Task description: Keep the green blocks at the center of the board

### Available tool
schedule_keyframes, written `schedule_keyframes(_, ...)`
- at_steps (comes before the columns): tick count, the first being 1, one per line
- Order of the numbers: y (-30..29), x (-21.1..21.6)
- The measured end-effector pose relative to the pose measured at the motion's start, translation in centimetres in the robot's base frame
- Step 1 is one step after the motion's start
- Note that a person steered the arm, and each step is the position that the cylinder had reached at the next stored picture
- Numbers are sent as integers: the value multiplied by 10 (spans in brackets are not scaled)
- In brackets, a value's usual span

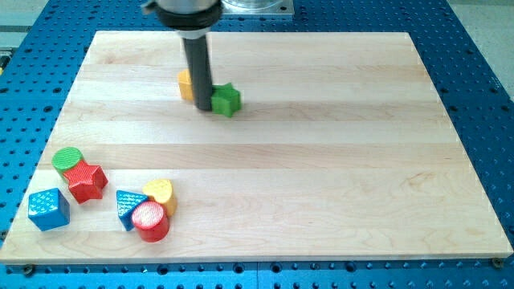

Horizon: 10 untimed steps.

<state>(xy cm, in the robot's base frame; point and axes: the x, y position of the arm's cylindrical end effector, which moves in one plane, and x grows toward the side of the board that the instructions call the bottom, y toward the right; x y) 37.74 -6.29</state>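
Note:
A green star-shaped block [226, 99] lies on the wooden board [321, 160] toward the view's top, left of centre. My tip [201, 108] stands right against its left side, between it and a yellow block [186, 83], which the rod partly hides. A green cylinder [67, 160] sits at the view's lower left, touching a red star block [85, 181].
At the view's lower left are a blue cube [48, 209], a blue triangular block [127, 206], a yellow block [159, 193] and a red cylinder [150, 221] clustered together. A blue perforated table surrounds the board.

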Motion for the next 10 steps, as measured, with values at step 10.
schedule_keyframes(10, -100, 82)
